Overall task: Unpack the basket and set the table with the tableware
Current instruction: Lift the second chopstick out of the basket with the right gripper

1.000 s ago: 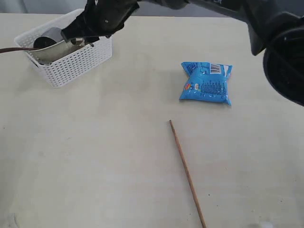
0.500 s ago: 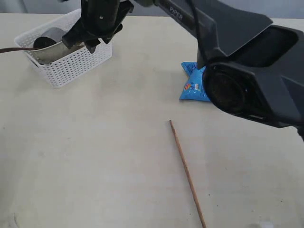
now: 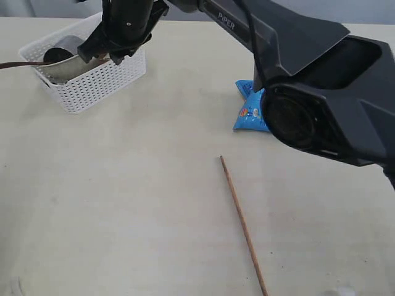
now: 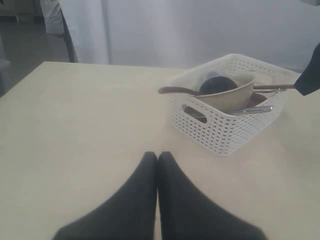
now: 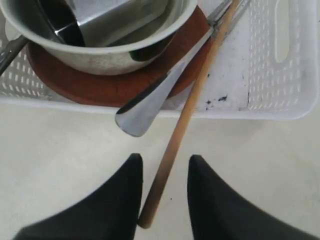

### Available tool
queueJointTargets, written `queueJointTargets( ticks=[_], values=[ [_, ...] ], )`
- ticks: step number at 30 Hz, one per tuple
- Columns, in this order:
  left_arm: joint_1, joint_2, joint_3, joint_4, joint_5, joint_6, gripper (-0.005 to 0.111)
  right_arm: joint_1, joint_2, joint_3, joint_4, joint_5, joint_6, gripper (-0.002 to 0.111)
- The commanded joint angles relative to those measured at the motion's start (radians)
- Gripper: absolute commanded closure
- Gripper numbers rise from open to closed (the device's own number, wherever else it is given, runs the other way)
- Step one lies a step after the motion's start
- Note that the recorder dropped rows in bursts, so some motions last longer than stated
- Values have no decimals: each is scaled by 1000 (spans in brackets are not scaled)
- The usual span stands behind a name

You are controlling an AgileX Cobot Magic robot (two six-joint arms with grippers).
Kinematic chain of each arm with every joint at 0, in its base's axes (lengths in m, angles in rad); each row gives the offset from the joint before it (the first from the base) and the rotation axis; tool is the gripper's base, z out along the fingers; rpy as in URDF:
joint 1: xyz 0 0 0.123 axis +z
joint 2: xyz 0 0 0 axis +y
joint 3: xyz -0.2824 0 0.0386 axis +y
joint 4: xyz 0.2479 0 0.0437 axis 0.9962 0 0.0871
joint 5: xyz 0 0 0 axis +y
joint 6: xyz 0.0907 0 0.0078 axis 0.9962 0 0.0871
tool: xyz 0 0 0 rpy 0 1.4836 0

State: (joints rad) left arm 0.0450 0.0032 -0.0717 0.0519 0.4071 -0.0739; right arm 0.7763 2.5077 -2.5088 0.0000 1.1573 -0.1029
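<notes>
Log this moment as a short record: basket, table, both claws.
basket: holds bowl with cup inside, metal utensil, one chopstick
table: second chopstick, blue snack bag
right claw: open, astride that basket chopstick's outer end
left claw: shut, empty, apart from the basket

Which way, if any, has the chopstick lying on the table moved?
No. The chopstick lies exactly where it did, its far end at the same spot below the blue snack bag.
</notes>
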Motion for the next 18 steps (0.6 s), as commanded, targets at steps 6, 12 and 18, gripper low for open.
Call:
queueJointTargets(
  ticks=[6, 12, 18],
  values=[
    [2, -3, 7, 0, -3, 0, 107, -6, 0, -7, 0, -19, -16, 87],
    [2, -3, 7, 0, -3, 0, 107, -6, 0, -7, 0, -4, -16, 107],
    [2, -3, 7, 0, -3, 0, 107, -6, 0, -7, 0, 0, -14, 107]
  ],
)
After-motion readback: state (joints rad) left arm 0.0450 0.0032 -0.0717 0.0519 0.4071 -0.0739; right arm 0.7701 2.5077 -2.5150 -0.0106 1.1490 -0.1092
